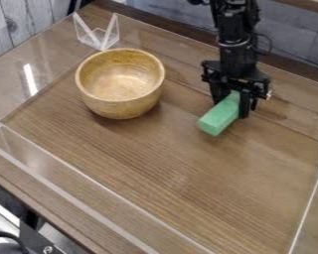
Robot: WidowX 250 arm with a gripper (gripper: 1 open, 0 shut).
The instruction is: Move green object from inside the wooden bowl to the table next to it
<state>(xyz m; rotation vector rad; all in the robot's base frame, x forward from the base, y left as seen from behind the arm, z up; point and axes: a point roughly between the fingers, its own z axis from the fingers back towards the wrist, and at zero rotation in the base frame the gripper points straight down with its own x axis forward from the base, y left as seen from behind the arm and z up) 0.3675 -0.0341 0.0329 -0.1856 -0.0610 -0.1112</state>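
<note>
- The table (148,174) fills the foreground, brown wood grain edged by low clear plastic walls (69,189).
- The green object (219,116) sits right of the wooden bowl (120,83), outside it, tilted, its lower end at or just above the tabletop.
- The gripper (234,96) points down, its jaws clamped on the block's upper end.
- The bowl stands empty.

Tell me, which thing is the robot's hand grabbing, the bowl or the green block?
The green block. The hand is shut on its upper end, right of the empty wooden bowl, which stands untouched.
</note>
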